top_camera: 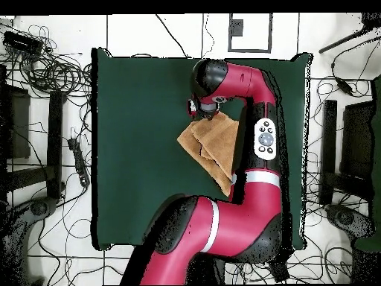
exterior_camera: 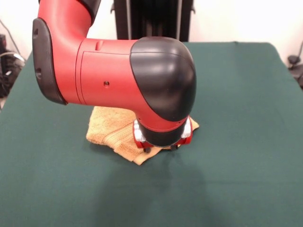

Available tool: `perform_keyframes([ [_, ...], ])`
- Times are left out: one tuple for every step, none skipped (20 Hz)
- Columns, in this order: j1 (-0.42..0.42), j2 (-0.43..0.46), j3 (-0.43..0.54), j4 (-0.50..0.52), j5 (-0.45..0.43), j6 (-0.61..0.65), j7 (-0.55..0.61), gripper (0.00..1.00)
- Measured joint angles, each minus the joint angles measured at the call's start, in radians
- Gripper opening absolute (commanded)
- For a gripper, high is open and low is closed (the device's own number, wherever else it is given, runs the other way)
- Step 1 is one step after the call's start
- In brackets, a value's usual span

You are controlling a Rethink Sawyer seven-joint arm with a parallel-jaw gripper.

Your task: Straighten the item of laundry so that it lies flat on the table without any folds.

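Observation:
The orange-tan towel (exterior_camera: 111, 130) lies crumpled and folded on the green table (exterior_camera: 246, 118), near its middle. In the overhead view the towel (top_camera: 212, 145) shows as a folded, roughly triangular heap, partly under the arm. My gripper (exterior_camera: 161, 147) hangs below the big red and black wrist and is down at the towel's front edge, touching or just above the cloth. The wrist hides most of it. In the overhead view the gripper (top_camera: 199, 110) sits at the towel's corner farthest from the robot's base. The white tag is hidden.
The red arm covers much of the table (top_camera: 141, 134) on the side towards the base. The black pedestal column (exterior_camera: 151, 19) stands at the far edge. Cables (top_camera: 52, 67) and dark stands (top_camera: 56, 141) lie on the floor round the table.

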Motion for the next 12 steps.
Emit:
perform_keyframes([
  [0.000,0.000,0.000,0.000,0.000,0.000,0.000,1.00],
  [0.000,0.001,0.000,-0.001,0.000,0.000,0.000,1.00],
  [0.000,0.002,0.000,-0.003,-0.001,0.000,0.000,1.00],
  [0.000,0.003,0.000,-0.005,-0.002,0.000,0.000,1.00],
  [0.000,0.004,0.000,-0.007,-0.002,0.000,0.000,1.00],
  [0.000,0.004,0.000,-0.008,-0.002,0.000,0.000,1.00],
  [0.000,0.005,0.000,-0.009,-0.002,0.000,0.000,1.00],
  [0.000,0.005,0.000,-0.009,-0.002,0.000,0.000,1.00],
  [0.000,0.005,0.000,-0.009,-0.002,0.000,0.000,1.00],
  [0.000,0.005,0.000,-0.009,-0.002,0.000,0.000,1.00],
  [0.000,0.005,0.000,-0.009,-0.002,0.000,0.000,1.00],
  [0.000,0.005,0.000,-0.009,-0.002,0.000,0.000,1.00],
])
